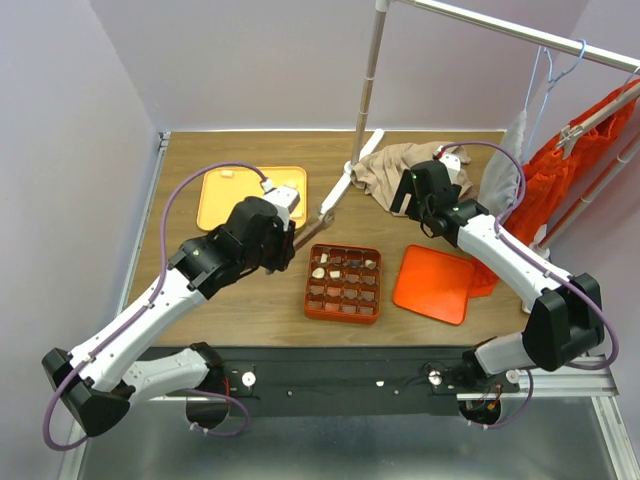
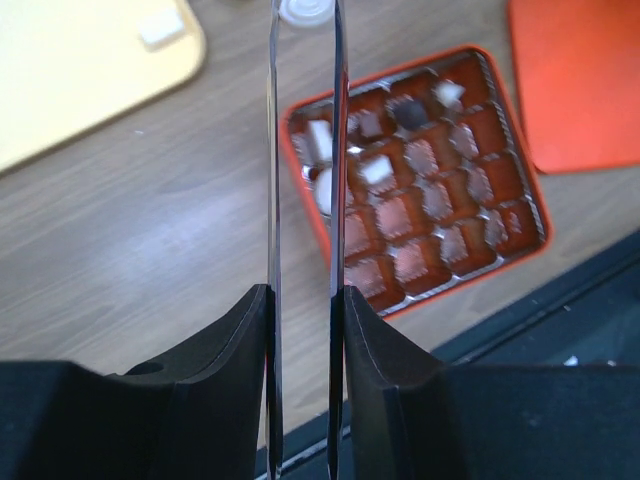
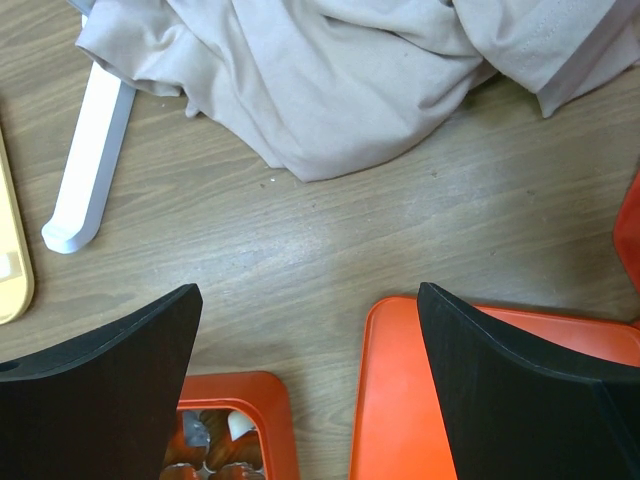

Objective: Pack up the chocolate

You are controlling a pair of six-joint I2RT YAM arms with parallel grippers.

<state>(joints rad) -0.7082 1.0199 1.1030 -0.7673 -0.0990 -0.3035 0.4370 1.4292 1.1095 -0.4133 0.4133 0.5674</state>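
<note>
Pale lavender walls (image 1: 250, 60) are closing in the wood-grain table (image 1: 250, 300) far ahead of your right tool (image 3: 310, 290) and well off to its left. Ahead-left of that tool, a white clothes rack (image 1: 368, 80) is standing on the table, its rail running off to the right. Even, soft light is falling throughout.

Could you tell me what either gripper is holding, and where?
Right gripper gapes empty; left gripper holds a pair of tongs above the table.
</note>
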